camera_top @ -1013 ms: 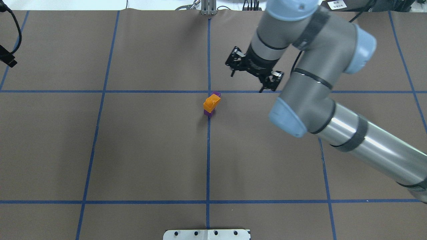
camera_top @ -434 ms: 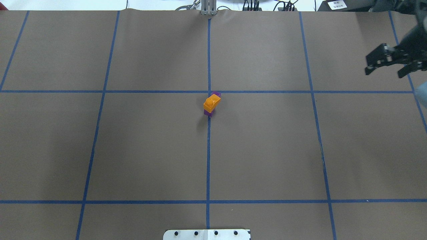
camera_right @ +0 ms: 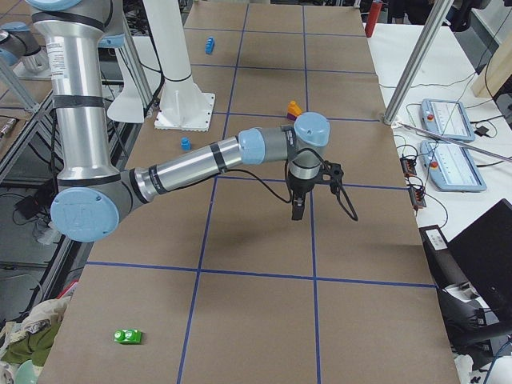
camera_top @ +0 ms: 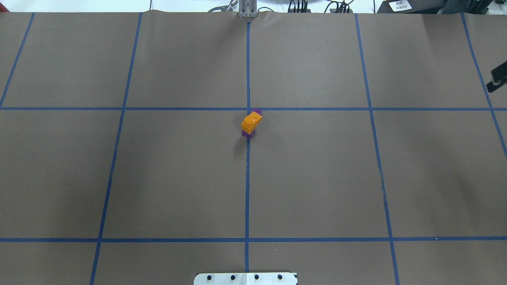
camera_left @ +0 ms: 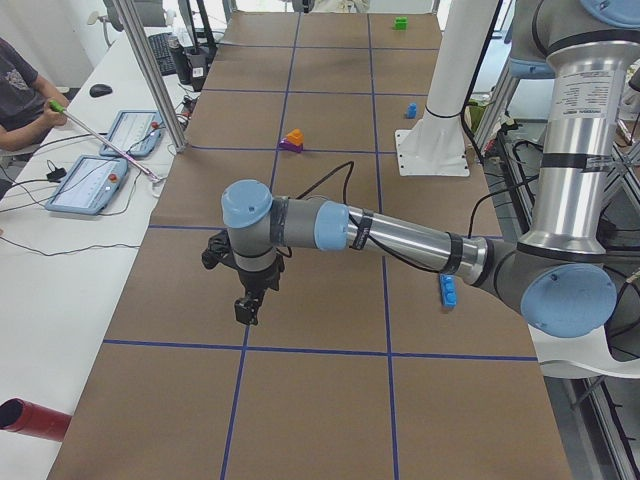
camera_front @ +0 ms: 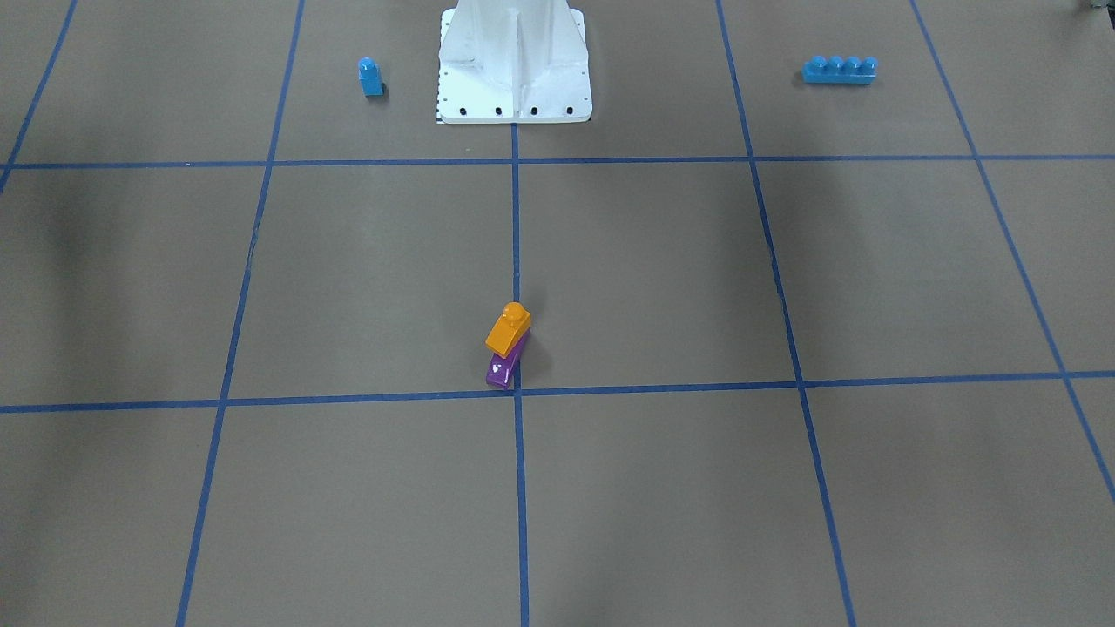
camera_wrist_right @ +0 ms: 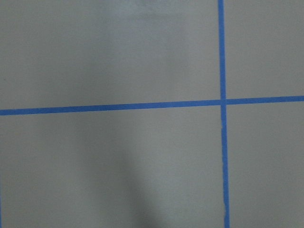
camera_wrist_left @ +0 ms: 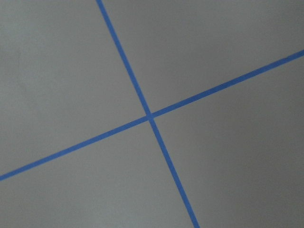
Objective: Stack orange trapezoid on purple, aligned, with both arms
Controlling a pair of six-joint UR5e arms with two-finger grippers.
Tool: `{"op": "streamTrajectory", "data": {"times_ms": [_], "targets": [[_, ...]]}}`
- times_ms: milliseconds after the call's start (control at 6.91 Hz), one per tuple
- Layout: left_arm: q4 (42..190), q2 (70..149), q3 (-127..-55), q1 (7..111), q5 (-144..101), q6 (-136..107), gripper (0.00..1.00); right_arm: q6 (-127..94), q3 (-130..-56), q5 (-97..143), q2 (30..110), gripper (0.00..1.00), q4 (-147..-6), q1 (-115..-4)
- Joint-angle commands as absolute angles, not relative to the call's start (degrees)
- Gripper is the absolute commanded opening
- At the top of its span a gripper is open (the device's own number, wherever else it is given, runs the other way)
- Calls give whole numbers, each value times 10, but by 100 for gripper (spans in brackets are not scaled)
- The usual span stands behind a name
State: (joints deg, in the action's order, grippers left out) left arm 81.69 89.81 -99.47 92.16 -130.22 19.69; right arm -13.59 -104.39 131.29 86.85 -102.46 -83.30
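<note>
Orange trapezoid [camera_top: 251,122] sits on purple [camera_top: 257,112] midway between the side edges of the bench [camera_top: 158,178], slightly askew, so it might tip off if unseated; left gripper [camera_left: 247,308] and right gripper [camera_right: 298,211] hang well apart, both open

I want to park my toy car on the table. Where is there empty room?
The big squares either side of the glossy orange trapezoid brick stacked on the purple wedge brick are bare. Busiest is by the white metal robot base, flanked by a small blue brick and a long blue four-stud brick.
</note>
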Motion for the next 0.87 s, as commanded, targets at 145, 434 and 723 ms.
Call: {"op": "streamTrajectory", "data": {"times_ms": [145, 434, 723], "targets": [[835, 891, -975, 927, -1303, 192, 100, 8, -909, 1351, 891, 100, -918, -915], [831, 889, -975, 927, -1303, 192, 100, 15, -907, 1348, 910, 100, -918, -918], [831, 880, -971, 927, -1316, 191, 100, 9, -911, 1350, 917, 100, -918, -918]]}}
